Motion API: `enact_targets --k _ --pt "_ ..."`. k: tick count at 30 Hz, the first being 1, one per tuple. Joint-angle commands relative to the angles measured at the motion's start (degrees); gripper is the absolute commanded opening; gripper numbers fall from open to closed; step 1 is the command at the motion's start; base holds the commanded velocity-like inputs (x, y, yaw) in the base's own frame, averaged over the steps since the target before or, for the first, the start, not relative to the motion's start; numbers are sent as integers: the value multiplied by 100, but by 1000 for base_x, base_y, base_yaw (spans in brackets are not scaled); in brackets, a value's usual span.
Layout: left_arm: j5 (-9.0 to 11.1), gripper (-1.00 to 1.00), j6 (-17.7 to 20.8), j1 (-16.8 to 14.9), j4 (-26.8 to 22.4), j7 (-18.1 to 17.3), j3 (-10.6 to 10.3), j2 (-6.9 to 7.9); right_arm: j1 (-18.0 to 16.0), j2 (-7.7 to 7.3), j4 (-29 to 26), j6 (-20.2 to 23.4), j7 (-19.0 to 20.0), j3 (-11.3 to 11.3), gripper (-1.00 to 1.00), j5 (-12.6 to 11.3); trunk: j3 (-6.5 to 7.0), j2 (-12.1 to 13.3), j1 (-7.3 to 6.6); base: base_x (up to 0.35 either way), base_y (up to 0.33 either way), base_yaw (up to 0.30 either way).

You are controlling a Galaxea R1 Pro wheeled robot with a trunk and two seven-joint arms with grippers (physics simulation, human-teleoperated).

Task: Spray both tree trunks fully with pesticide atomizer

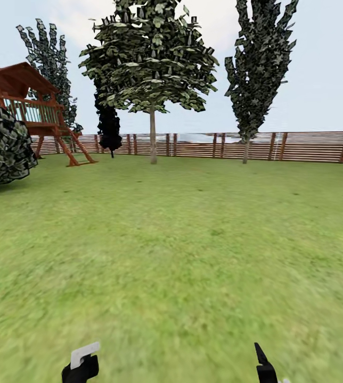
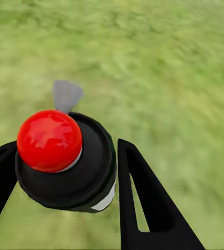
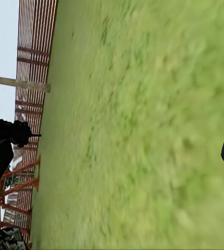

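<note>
The pesticide atomizer (image 2: 65,159) is being held in the left gripper (image 2: 65,192), whose two black fingers (image 2: 143,203) are clamped against the sides of its dark body, with the red cap (image 2: 49,140) seen end-on in the left wrist view. In the head view a white part of the atomizer (image 1: 84,354) is sticking up from the left gripper (image 1: 81,368) at the near edge of the lawn (image 1: 182,255). The right gripper (image 1: 266,367) is being carried empty beside it; its jaws are wide apart (both dark fingers are showing). The step in hand is judged to be the approach, with the atomizer already picked up and no spraying begun. To do it well, the base should be driven straight across the grass toward the broad-crowned tree (image 1: 150,58), well beyond the atomizer, whose grey-brown trunk (image 1: 153,135) is standing just before the wooden fence (image 1: 219,144), and stopped near enough for the spray to reach. The can's long axis is running along the wrist camera's line of sight, cap toward the camera, and a grey nozzle tab (image 2: 66,95) is pointing away from the cap over the grass; it is judged that this nozzle will have to be turned toward the trunk. A red playhouse (image 1: 27,106) is standing far to the left of the tree.
</note>
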Motion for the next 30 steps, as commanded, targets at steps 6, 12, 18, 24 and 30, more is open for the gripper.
enact_targets --k 6,12,18,24,30 --pt "2 -100 0 0 0 1 0 3 0 0 1 0 0 1 100 0 0 0 0 323 118 0" --pt "3 -100 0 0 0 1 0 6 0 0 -1 0 2 1 100 0 0 0 0 323 118 0" --pt "2 -100 0 0 0 0 0 5 -1 0 -1 0 0 1 100 0 0 0 0 322 118 0" --pt "3 -100 0 0 0 0 0 7 -1 0 -2 0 0 1 100 0 0 0 0 323 118 0" --pt "3 -100 0 0 0 0 0 6 -1 0 -1 0 2 1 100 0 0 0 0 322 118 0"
